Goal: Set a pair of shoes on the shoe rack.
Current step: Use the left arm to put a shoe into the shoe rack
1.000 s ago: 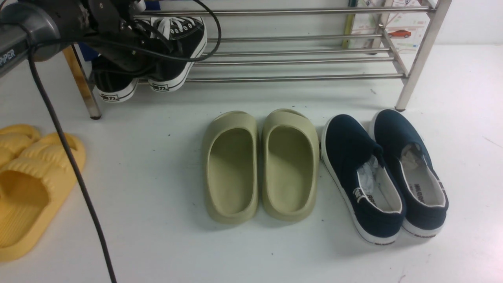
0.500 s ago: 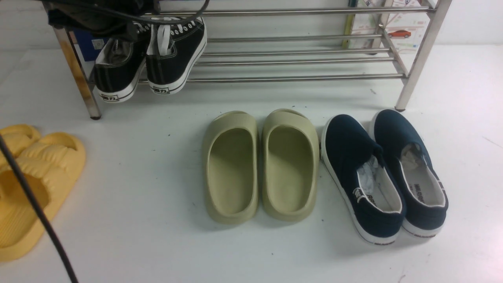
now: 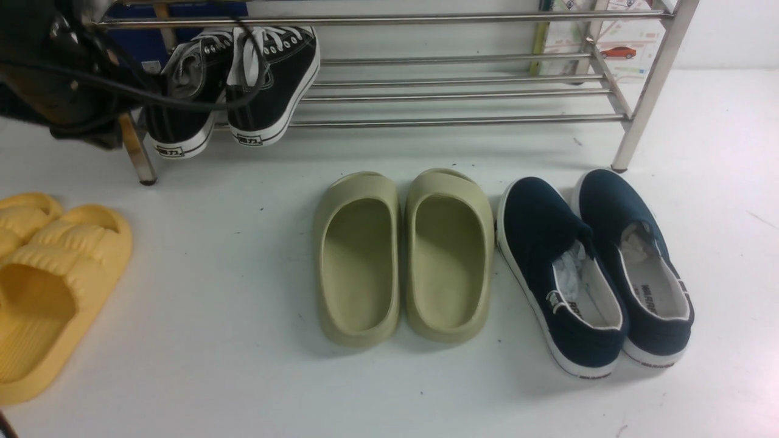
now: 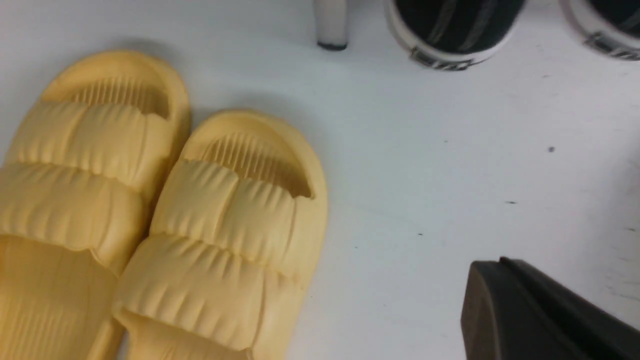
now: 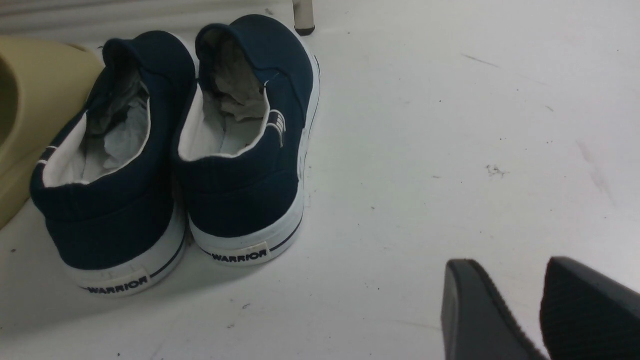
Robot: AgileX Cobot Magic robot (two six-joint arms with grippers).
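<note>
A: Where are the sneakers (image 3: pixel 243 85) sitting?
B: At eleven o'clock, lying on the rack's (image 3: pixel 456 94) left end, heels overhanging.
A: Anything being gripped?
B: Nothing: left gripper (image 4: pixel 505 290) is hovering closed, right gripper (image 5: pixel 512 265) is hanging slightly open.

Here you see: rack (image 3: pixel 462 94), glossy metal tubes; sneakers (image 3: pixel 268 79), matt black cloth with smooth white rubber soles; slip-ons (image 3: pixel 548 243), navy cloth; olive slides (image 3: pixel 359 261), smooth and matt; yellow slides (image 4: pixel 225 225), matt and ribbed.
</note>
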